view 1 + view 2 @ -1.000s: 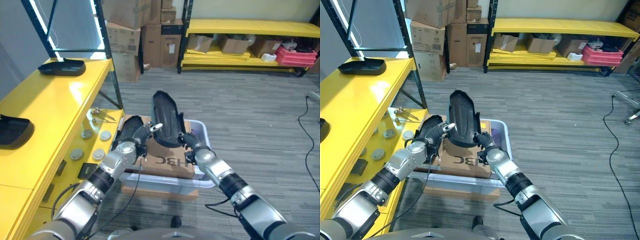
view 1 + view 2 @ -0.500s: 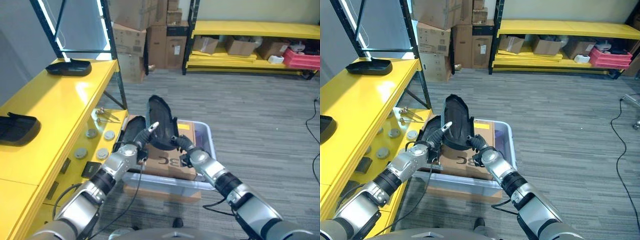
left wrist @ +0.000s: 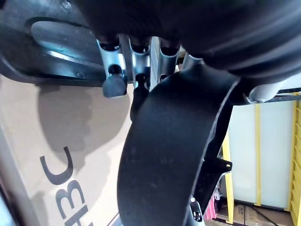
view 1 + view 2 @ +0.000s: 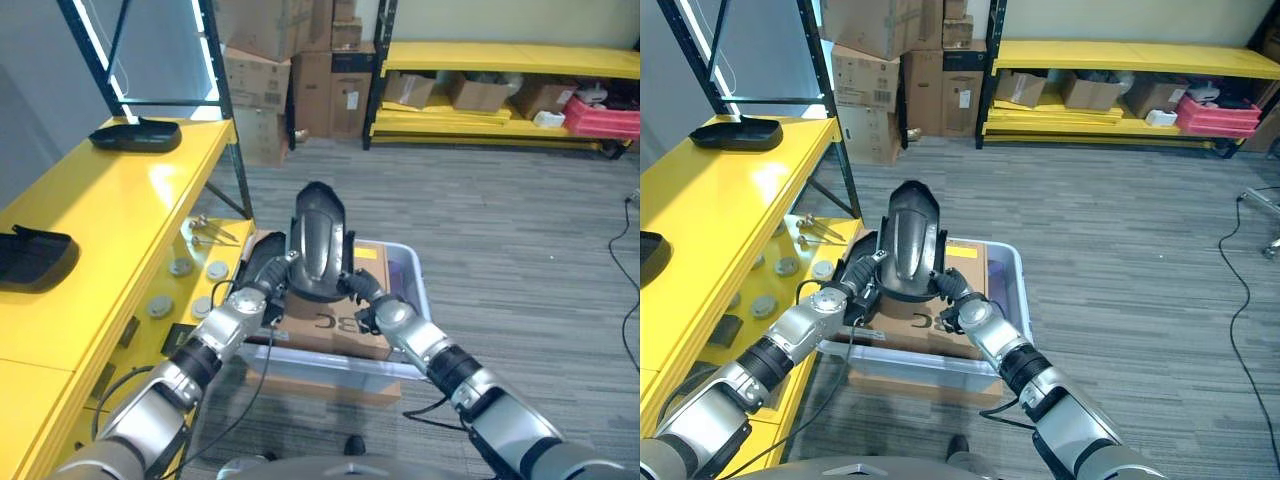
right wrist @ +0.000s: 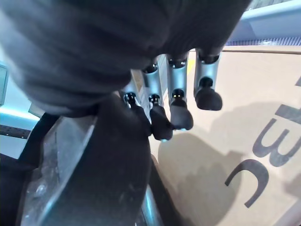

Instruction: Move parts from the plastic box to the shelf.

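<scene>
1. Change since the earlier frames: black part [image 4: 318, 240], formerly tilted and leaning toward the robot's left with its hollow side partly showing, now stands more upright between the two hands, its rounded back facing the camera. Left hand has closed in against its edge.
2. Left hand [image 4: 272, 277]: at the part's lower left edge, fingers [image 3: 111, 66] curled over the rim; holding the part.
3. Right hand [image 4: 362, 293]: at the part's lower right edge, fingers [image 5: 176, 96] bent down along the rim; sharing the hold.
4. Black part, location: lifted clear above the plastic box [image 4: 415, 290], held between both hands, not touching the cardboard below.
5. Second black part [image 4: 258, 262]: lying in the box, just beside the left hand, on the shelf side.
6. Cardboard box [image 4: 335, 335]: flat in the box, under both hands.
7. Plastic box: pale, on the floor just in front of the robot, near the shelf.
8. Yellow shelf [image 4: 110, 220]: on the robot's left; carries two black parts, one near [image 4: 35, 257], one at the far end [image 4: 135, 134]. Open yellow surface lies between them.
9. Lower shelf level: round metal discs [image 4: 190, 285], beside the box.
10. Step in hand, as a judgement: lift finished, carry to the shelf about to start.
11. Next move, as a judgement: let go with the right hand, swing the left arm to the left, raise the part above the shelf edge, set it on the open surface between the two parts already there.
</scene>
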Available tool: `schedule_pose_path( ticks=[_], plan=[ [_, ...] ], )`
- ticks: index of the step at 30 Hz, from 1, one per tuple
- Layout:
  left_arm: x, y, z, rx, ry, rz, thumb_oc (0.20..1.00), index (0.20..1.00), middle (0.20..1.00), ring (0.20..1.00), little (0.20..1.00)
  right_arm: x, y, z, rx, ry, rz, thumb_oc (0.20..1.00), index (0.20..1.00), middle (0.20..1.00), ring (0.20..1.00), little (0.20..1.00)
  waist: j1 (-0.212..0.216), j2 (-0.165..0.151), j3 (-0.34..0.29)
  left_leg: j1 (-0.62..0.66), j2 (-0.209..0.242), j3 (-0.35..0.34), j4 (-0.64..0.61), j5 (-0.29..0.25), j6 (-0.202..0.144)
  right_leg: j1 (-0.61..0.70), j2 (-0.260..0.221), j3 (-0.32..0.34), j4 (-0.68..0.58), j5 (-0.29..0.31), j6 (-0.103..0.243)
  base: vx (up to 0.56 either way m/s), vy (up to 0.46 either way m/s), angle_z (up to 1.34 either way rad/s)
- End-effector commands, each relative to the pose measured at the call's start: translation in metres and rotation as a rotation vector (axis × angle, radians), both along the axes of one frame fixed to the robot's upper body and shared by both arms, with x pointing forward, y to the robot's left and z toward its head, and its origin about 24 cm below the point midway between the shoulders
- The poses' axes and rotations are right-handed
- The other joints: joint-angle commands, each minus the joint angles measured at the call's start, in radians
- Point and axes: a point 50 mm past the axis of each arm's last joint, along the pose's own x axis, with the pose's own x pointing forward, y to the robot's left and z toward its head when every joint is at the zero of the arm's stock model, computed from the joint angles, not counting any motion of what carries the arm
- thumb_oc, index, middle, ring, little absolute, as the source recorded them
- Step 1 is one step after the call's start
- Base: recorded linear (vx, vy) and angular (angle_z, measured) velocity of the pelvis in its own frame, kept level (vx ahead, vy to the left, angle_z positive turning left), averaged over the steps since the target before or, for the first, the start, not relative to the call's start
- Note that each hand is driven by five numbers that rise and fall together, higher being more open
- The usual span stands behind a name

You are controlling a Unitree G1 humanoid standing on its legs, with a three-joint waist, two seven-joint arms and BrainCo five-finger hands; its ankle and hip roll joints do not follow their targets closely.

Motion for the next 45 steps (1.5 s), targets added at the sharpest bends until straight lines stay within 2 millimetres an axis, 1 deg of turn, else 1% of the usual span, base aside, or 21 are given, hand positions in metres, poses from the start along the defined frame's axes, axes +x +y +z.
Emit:
schedule_pose_path(
  ticks=[1,2,3,4,9,13,16,18,19,21,27,30,32,33,34,37,40,42,43,44,45],
  plan=[
    [0.017,-0.053,0.040,-0.164,-0.131,-0.144,0.200,0.200,0.200,0.200,0.200,0.013,0.051,0.042,0.178,-0.133,0.128,0.200,0.200,0.200,0.200,0.200,0.010,-0.024,-0.030,-0.045,0.046,-0.071,0.042,-0.033,-0.054,0.042,-0.090,-0.017,0.021,-0.063,0.100,-0.04,0.023,-0.20],
    [0.018,-0.054,0.042,-0.171,-0.135,-0.145,0.200,0.200,0.200,0.200,0.200,0.015,0.050,0.044,0.192,-0.133,0.117,0.200,0.200,0.200,0.200,0.200,0.010,-0.024,-0.028,-0.044,0.044,-0.073,0.045,-0.034,-0.053,0.045,-0.091,-0.018,0.021,-0.062,0.100,-0.03,0.032,-0.12],
    [0.019,-0.055,0.043,-0.180,-0.136,-0.146,0.200,0.200,0.200,0.200,0.200,0.016,0.049,0.046,0.206,-0.131,0.106,0.432,0.432,0.432,0.432,0.432,0.009,-0.023,-0.026,-0.042,0.042,-0.075,0.046,-0.034,-0.053,0.049,-0.092,-0.019,0.020,-0.061,0.100,-0.02,0.042,-0.06],
    [0.019,-0.058,0.044,-0.202,-0.138,-0.147,0.200,0.200,0.200,0.200,0.200,0.016,0.046,0.047,0.238,-0.116,0.074,1.000,1.000,1.000,1.000,1.000,0.011,-0.023,-0.025,-0.039,0.038,-0.082,0.047,-0.038,-0.052,0.056,-0.096,-0.023,0.015,-0.059,0.102,0.00,0.040,-0.03],
    [0.014,-0.067,0.051,-0.258,-0.164,-0.149,0.200,0.200,0.200,0.200,0.200,0.012,0.039,0.040,0.355,-0.062,-0.016,1.000,1.000,1.000,1.000,1.000,0.014,-0.017,-0.029,-0.029,0.034,-0.096,0.040,-0.041,-0.048,0.067,-0.103,-0.040,0.011,-0.059,0.104,0.03,0.048,0.07],
    [0.013,-0.066,0.056,-0.300,-0.189,-0.115,0.200,0.200,0.200,0.200,0.200,0.008,0.034,0.034,0.471,-0.026,-0.098,1.000,1.000,1.000,1.000,1.000,0.014,-0.013,-0.029,-0.028,0.033,-0.102,0.037,-0.040,-0.045,0.067,-0.105,-0.048,0.010,-0.058,0.105,0.02,0.038,0.05],
    [0.012,-0.059,0.057,-0.317,-0.212,-0.074,0.200,0.200,0.200,0.200,0.200,0.003,0.025,0.029,0.538,-0.029,-0.161,1.000,1.000,1.000,1.000,1.000,0.010,-0.010,-0.028,-0.029,0.034,-0.098,0.035,-0.039,-0.043,0.065,-0.105,-0.048,0.010,-0.059,0.106,0.02,0.029,0.04],
    [0.012,-0.051,0.057,-0.325,-0.230,-0.041,0.200,0.200,0.200,0.200,0.200,-0.002,0.016,0.026,0.574,-0.049,-0.207,1.000,1.000,1.000,1.000,1.000,0.005,-0.009,-0.026,-0.032,0.037,-0.096,0.033,-0.036,-0.042,0.060,-0.105,-0.049,0.012,-0.060,0.106,0.00,0.000,0.00],
    [0.013,-0.042,0.057,-0.329,-0.250,0.000,0.200,0.200,0.200,0.200,0.200,-0.005,0.005,0.025,0.589,-0.077,-0.238,1.000,1.000,1.000,1.000,1.000,-0.003,-0.008,-0.024,-0.032,0.037,-0.092,0.027,-0.034,-0.039,0.055,-0.103,-0.044,0.014,-0.061,0.107,0.00,0.000,0.00],
    [0.013,-0.038,0.057,-0.334,-0.258,0.019,0.200,0.200,0.200,0.200,0.200,-0.007,0.000,0.024,0.598,-0.090,-0.257,1.000,1.000,1.000,1.000,1.000,-0.006,-0.007,-0.024,-0.032,0.036,-0.089,0.025,-0.034,-0.037,0.053,-0.102,-0.041,0.013,-0.060,0.108,0.00,0.000,0.00],
    [0.012,-0.019,0.055,-0.335,-0.292,0.089,0.200,0.200,0.200,0.200,0.200,-0.016,-0.023,0.021,0.559,-0.155,-0.309,1.000,1.000,1.000,1.000,1.000,-0.021,-0.007,-0.024,-0.034,0.037,-0.080,0.011,-0.028,-0.032,0.041,-0.098,-0.030,0.012,-0.060,0.109,-0.01,0.006,-0.04],
    [0.010,-0.007,0.052,-0.332,-0.305,0.129,0.200,0.200,0.200,0.200,0.200,-0.025,-0.040,0.012,0.521,-0.152,-0.355,1.000,1.000,1.000,1.000,1.000,-0.031,-0.007,-0.026,-0.035,0.037,-0.074,0.004,-0.024,-0.031,0.035,-0.095,-0.024,0.011,-0.059,0.111,-0.02,0.007,-0.06],
    [0.009,0.004,0.052,-0.339,-0.320,0.166,0.200,0.200,0.200,0.200,0.200,-0.035,-0.054,0.004,0.485,-0.139,-0.385,1.000,1.000,1.000,1.000,1.000,-0.040,-0.008,-0.026,-0.039,0.038,-0.066,0.002,-0.023,-0.028,0.027,-0.094,-0.019,0.013,-0.059,0.113,-0.04,-0.003,-0.06],
    [0.007,0.019,0.052,-0.346,-0.342,0.210,0.200,0.200,0.200,0.200,0.200,-0.047,-0.070,-0.009,0.453,-0.080,-0.430,1.000,1.000,1.000,1.000,1.000,-0.050,-0.010,-0.027,-0.042,0.037,-0.060,-0.002,-0.022,-0.026,0.019,-0.091,-0.013,0.015,-0.060,0.113,-0.03,-0.007,-0.05],
    [0.006,0.022,0.052,-0.346,-0.345,0.218,0.200,0.200,0.200,0.200,0.200,-0.049,-0.073,-0.011,0.436,-0.070,-0.434,1.000,1.000,1.000,1.000,1.000,-0.052,-0.010,-0.028,-0.043,0.037,-0.059,-0.003,-0.022,-0.026,0.017,-0.090,-0.012,0.015,-0.060,0.113,-0.03,-0.007,-0.08],
    [0.004,0.040,0.053,-0.346,-0.376,0.257,0.200,0.200,0.200,0.200,0.200,-0.066,-0.087,-0.031,0.386,0.030,-0.476,1.000,1.000,1.000,1.000,1.000,-0.061,-0.011,-0.028,-0.048,0.035,-0.055,-0.008,-0.020,-0.024,0.007,-0.088,-0.006,0.020,-0.061,0.113,-0.02,-0.011,-0.13],
    [-0.001,0.060,0.061,-0.334,-0.432,0.294,0.200,0.200,0.200,0.200,0.200,-0.094,-0.102,-0.060,0.308,0.174,-0.499,1.000,1.000,1.000,1.000,1.000,-0.066,-0.012,-0.025,-0.058,0.028,-0.055,-0.014,-0.019,-0.018,-0.007,-0.089,-0.003,0.032,-0.063,0.115,-0.02,-0.034,-0.09],
    [-0.004,0.078,0.073,-0.318,-0.494,0.322,0.200,0.200,0.200,0.200,0.200,-0.124,-0.109,-0.086,0.241,0.304,-0.504,1.000,1.000,1.000,1.000,1.000,-0.065,-0.012,-0.018,-0.068,0.021,-0.065,-0.014,-0.021,-0.009,-0.024,-0.090,0.004,0.070,-0.078,0.115,-0.01,-0.076,-0.04],
    [-0.005,0.082,0.078,-0.321,-0.510,0.327,0.200,0.200,0.200,0.200,0.200,-0.132,-0.110,-0.093,0.238,0.336,-0.513,1.000,1.000,1.000,1.000,1.000,-0.067,-0.012,-0.015,-0.072,0.019,-0.071,-0.014,-0.021,-0.006,-0.032,-0.087,0.009,0.086,-0.087,0.114,-0.01,-0.086,-0.01],
    [-0.006,0.087,0.084,-0.317,-0.536,0.331,0.200,0.200,0.200,0.200,0.200,-0.144,-0.112,-0.102,0.223,0.376,-0.527,1.000,1.000,1.000,1.000,1.000,-0.071,-0.011,-0.013,-0.080,0.017,-0.082,-0.014,-0.021,0.000,-0.046,-0.076,0.024,0.109,-0.101,0.109,-0.04,-0.105,0.02],
    [-0.005,0.091,0.092,-0.313,-0.577,0.329,0.200,0.200,0.200,0.200,0.200,-0.159,-0.115,-0.112,0.205,0.419,-0.550,1.000,1.000,1.000,1.000,1.000,-0.082,-0.008,-0.010,-0.093,0.014,-0.112,-0.014,-0.021,0.007,-0.065,-0.045,0.063,0.141,-0.123,0.096,-0.06,-0.121,0.05]
  ],
)
